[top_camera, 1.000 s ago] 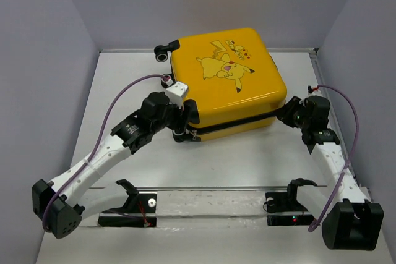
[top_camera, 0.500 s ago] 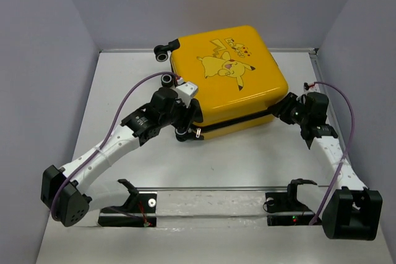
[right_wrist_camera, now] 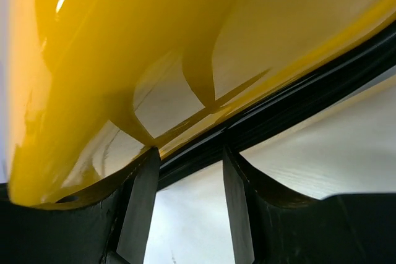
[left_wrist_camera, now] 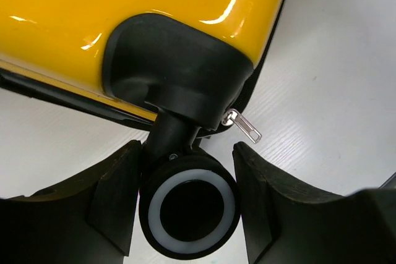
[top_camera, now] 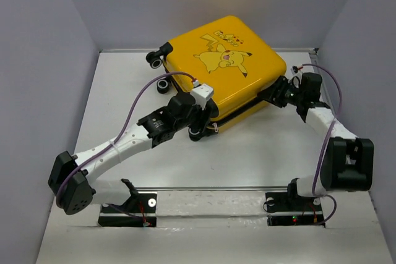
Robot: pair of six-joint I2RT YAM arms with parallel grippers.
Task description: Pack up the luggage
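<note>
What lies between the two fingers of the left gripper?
A black wheel of the luggage sits between them, as the left wrist view shows.

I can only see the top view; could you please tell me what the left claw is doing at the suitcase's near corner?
Observer: The left claw is shut on a black wheel, one finger on each side.
Operator: Thank you. Is the zip pull caught there?
Observer: No, the silver zip pull sticks out beside the wheel, clear of both fingers.
Operator: And the right claw?
Observer: The right claw is open, fingertips at the suitcase's black seam, nothing between them.
</note>
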